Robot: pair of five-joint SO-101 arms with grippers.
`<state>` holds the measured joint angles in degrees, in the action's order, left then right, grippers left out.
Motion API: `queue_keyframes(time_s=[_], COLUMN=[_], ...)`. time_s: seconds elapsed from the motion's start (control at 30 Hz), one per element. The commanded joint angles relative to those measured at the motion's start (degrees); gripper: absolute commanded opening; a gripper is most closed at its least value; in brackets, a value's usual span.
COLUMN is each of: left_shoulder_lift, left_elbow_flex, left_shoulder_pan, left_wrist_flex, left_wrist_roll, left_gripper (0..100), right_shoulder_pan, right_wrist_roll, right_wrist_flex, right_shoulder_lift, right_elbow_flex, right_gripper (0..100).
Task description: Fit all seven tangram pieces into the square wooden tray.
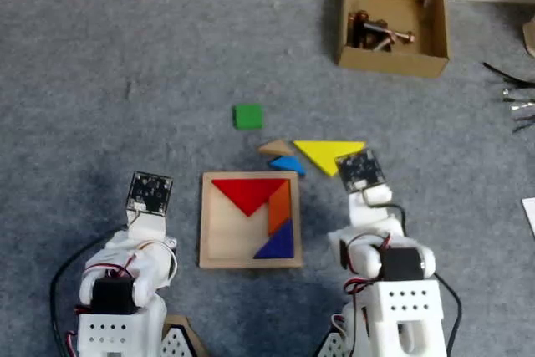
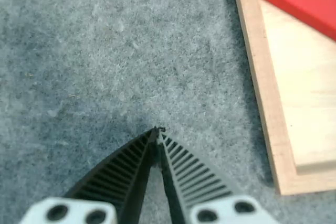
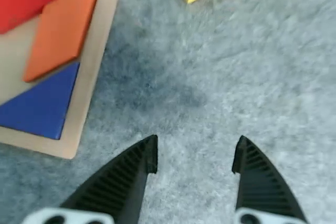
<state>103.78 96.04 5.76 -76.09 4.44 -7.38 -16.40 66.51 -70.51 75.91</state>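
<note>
3 pieces (image 1: 249, 194) are lying in the wooden tray (image 1: 204, 223), 4 outside; left fingers (image 2: 126, 174) clenched empty, right fingers (image 3: 126, 174) released.

Pale smooth wooden tray (image 1: 250, 262) sits on rough grey felt-like cloth (image 1: 125, 81); cardboard box (image 1: 391, 60) is matt.

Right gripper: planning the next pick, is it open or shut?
Open. The right gripper has its fingers spread apart over carpet, nothing between them.

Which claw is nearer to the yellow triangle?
Right. The right claw is open, close to the yellow triangle; the left claw, shut, is on the far side of the wooden tray.
</note>
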Motion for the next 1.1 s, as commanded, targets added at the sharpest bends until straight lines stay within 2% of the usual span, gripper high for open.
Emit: queue_keyframes(time_s=[0.0, 0.2, 1.07], left_shoulder_lift=[0.40, 0.40, 0.40], left_elbow_flex=[1.10, 1.10, 1.10], left_shoulder_pan=[-0.75, -0.75, -0.75], left_wrist_flex=[-0.26, -0.26, -0.26], left_wrist_roll=[0.18, 0.18, 0.18], left_gripper=[1, 1, 1], right_shoulder_pan=[0.66, 0.66, 0.31], right_wrist_roll=[-0.26, -0.26, -0.18], right_wrist_flex=[-4.00, -9.80, -12.35], right_shoulder_lift=[0.92, 0.92, 0.92], right_elbow_flex=[1.71, 7.43, 14.81], right_gripper=[22.3, 22.3, 22.3])
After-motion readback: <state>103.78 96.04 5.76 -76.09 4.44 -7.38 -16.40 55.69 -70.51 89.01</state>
